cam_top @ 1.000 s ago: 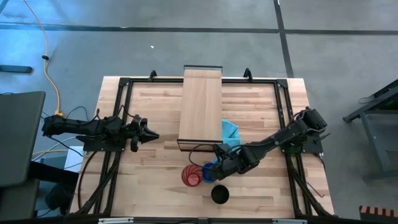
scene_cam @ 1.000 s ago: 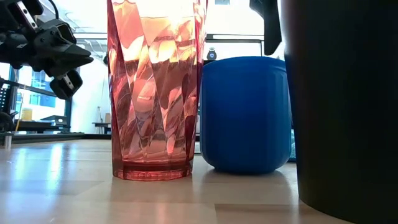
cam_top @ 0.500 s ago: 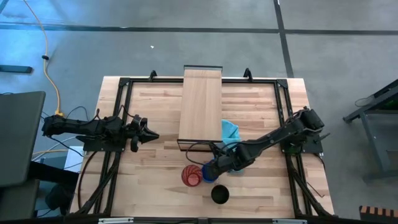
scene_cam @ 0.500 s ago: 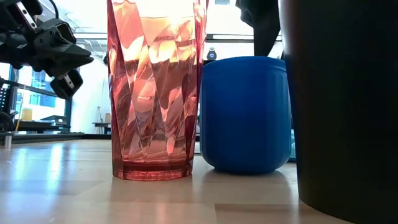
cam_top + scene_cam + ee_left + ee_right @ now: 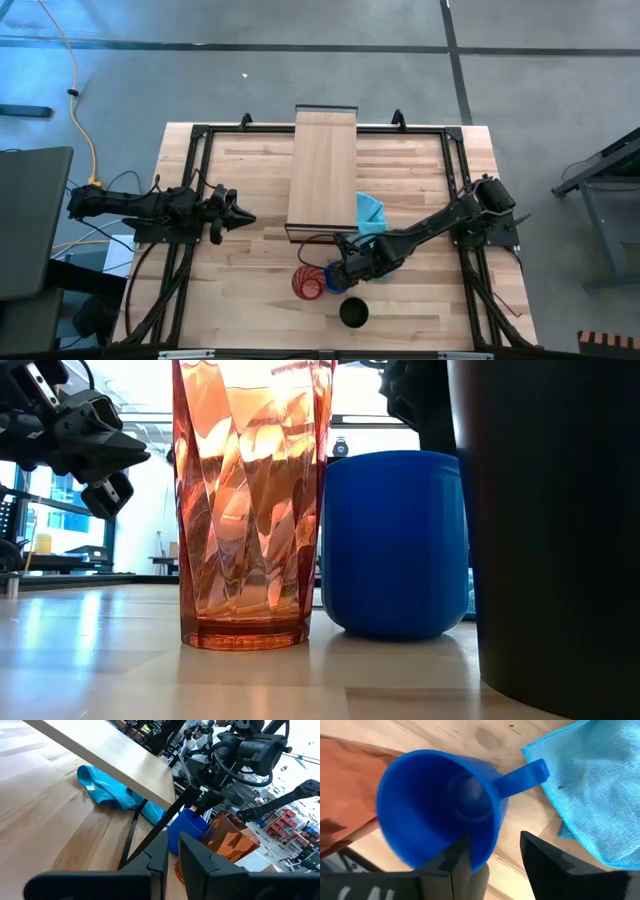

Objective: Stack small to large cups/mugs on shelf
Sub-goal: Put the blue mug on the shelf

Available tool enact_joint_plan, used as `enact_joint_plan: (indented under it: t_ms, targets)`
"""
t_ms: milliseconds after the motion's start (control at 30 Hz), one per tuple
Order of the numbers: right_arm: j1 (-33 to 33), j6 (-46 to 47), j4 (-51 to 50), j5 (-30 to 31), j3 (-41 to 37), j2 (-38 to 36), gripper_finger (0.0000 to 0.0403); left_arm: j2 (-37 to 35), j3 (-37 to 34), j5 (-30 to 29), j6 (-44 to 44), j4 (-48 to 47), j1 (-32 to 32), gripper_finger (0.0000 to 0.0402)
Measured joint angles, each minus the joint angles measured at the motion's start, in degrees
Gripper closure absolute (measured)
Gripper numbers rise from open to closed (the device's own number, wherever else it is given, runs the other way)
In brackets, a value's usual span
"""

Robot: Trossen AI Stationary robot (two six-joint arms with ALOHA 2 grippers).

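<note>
Right pincer (image 5: 492, 857): we see its fingers part open, straddling the rim of the blue mug (image 5: 437, 807); one finger inside the wall, the other outside near the handle. Not closed on it.
Left pincer (image 5: 243, 216): we note it drawn shut, hovering over the table's left side, well apart from the cups, nothing in it.
Blue mug, position: on the table (image 5: 240, 300), just beside the red tumbler (image 5: 309, 284), near the shelf's front end.
Black cup (image 5: 353, 313): alone, nearer the table's front edge.
Shelf (image 5: 322, 165): top board bare in the high view.
Only in right wrist view: the mug's interior, and its handle pointing toward the blue cloth (image 5: 600, 790).
In low and left wrist views: tumbler and mug standing upright, side by side.
Hard to make out: in the high view the right arm covers most of the mug; in the low view the black cup is cut off at the frame edge.
</note>
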Motion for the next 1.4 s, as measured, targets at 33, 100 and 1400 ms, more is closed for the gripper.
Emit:
enact_joint_plan:
  t_ms: [33, 100, 1400]
  targets:
    - [0.0, 0.0, -0.1, 0.0, 0.0, 0.1, 0.0250, 0.0, 0.0, 0.1, 0.0, 0.0, 0.0, 0.0369]
    - [0.0, 0.0, -0.1, 0.0, 0.0, 0.1, 0.0259, 0.0, 0.0, 0.1, 0.0, 0.0, 0.0, 0.0369]
    - [0.0, 3.9, -11.0, 1.3, 7.9, 0.1, 0.0402, 0.0, 0.0, -0.1, 1.4, 0.0, 0.0, 0.0369]
